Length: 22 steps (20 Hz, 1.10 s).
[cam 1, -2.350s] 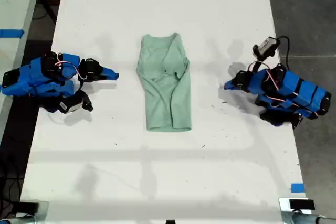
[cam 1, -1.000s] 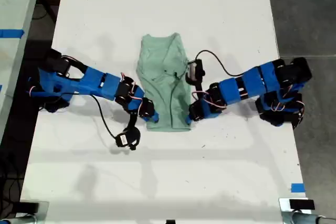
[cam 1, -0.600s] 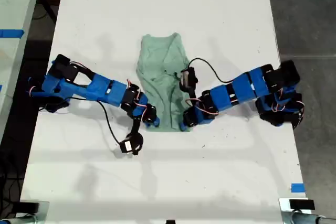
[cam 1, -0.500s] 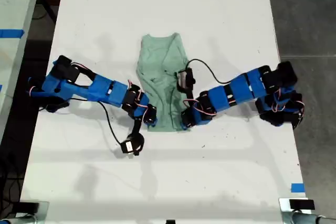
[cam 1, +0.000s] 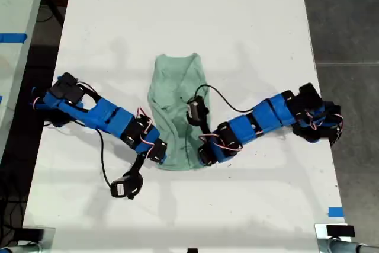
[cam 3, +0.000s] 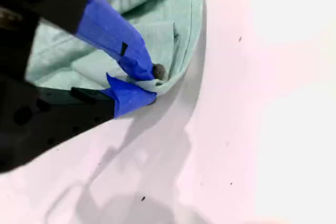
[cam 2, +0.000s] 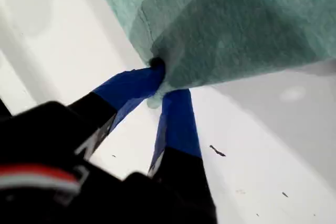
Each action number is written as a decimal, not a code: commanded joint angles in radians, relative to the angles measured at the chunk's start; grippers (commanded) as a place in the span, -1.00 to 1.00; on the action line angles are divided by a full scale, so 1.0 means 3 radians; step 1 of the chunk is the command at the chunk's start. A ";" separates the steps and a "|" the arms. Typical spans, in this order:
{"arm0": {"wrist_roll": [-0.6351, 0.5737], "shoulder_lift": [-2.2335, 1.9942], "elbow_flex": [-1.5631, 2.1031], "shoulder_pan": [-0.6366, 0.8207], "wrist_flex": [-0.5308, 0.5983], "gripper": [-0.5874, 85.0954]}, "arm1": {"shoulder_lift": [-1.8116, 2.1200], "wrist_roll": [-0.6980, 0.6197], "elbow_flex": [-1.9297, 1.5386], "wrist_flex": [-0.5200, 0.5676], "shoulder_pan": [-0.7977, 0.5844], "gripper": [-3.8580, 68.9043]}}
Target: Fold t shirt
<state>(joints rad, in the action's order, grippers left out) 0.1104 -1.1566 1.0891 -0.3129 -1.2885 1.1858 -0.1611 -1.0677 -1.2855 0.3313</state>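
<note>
Both grippers grip the t shirt lying mid-surface: the first gripper pinches one hem corner, the second gripper the other, jaws clenched on fabric.

Both arms outstretched, both pincers clamped (on cloth)

The pale mint t shirt lies wrinkled mid-tabletop, neckline toward the far edge, its near hem corners apparently lifted.
</note>
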 commanded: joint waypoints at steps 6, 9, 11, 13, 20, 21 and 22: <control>-0.0317 -0.1355 -0.0112 0.1012 -0.0798 -0.99 | 0.1529 -0.0634 0.0097 -0.0072 -0.1212 -0.90; -0.0532 -0.1703 -0.0056 0.1554 -0.0900 -0.99 | 0.1805 -0.0808 0.0031 -0.0138 -0.1805 -0.90; -0.0629 -0.1831 0.0072 0.1856 -0.0951 -0.99 | 0.1785 -0.0946 -0.0005 -0.0072 -0.2086 -0.90; -0.0670 -0.1861 0.0286 0.2117 -0.0946 -0.99 | 0.1692 -0.1043 -0.0077 0.0056 -0.2270 -0.90; -0.1028 -0.1882 0.0199 0.2802 -0.0992 -0.31 | 0.1503 -0.1411 0.0123 -0.0061 -0.2771 -0.19; -0.1089 -0.2035 0.0199 0.2920 -0.1002 -0.33 | 0.1565 -0.1447 0.0138 -0.0148 -0.2863 -0.19; -0.1140 -0.2209 0.0199 0.3042 -0.1007 -0.36 | 0.1652 -0.1483 0.0138 -0.0220 -0.2955 -0.20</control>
<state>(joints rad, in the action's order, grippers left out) -0.1994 -1.6935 1.1996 0.5246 -1.5846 1.6153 -0.5722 -1.0983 -1.3192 -0.5016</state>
